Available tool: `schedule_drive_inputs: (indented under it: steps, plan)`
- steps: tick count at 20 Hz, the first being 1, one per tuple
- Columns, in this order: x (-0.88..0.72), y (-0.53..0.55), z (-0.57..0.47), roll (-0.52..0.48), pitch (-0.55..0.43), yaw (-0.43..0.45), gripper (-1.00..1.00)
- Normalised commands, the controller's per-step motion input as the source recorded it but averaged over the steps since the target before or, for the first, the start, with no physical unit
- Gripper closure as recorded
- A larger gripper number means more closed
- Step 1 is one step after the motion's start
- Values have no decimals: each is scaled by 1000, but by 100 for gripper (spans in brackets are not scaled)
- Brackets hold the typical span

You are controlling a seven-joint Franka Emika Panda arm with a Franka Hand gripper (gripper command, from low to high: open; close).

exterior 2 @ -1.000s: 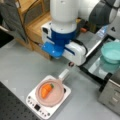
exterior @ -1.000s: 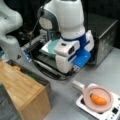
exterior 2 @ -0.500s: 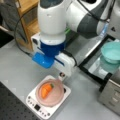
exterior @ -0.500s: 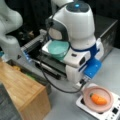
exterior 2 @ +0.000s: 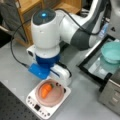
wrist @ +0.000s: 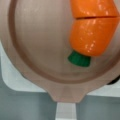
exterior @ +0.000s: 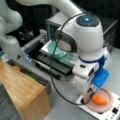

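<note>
My pincer hangs low over the pink pan; whether it is open I cannot tell. The toy carrot lies in the pan, ungrasped, on the white cooker.

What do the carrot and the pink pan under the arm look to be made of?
The carrot looks like glossy moulded plastic: bright highlights, a clean seam across it and a ribbed green stem cap, so probably a toy. The pink pan has a smooth matte surface with soft reflections; plastic seems likely, though coated metal cannot be ruled out. The pincer itself shows in both front views.
</note>
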Motion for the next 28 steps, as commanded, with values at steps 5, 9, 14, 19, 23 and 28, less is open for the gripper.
schedule_drive_inputs:
  steps: [5, 9, 14, 19, 23, 28]
  plan:
    - [347, 1, -95, -275, 70, 158, -100]
    - [277, 41, -45, -298, 100, 108, -100]
    - [257, 75, -15, -299, 88, 70, -100]
    - [255, 42, 2, -323, 54, 37, -100]
    - [215, 19, -21, -332, 53, 17, -100]
    - [187, 18, -1, -341, 67, 7, -100]
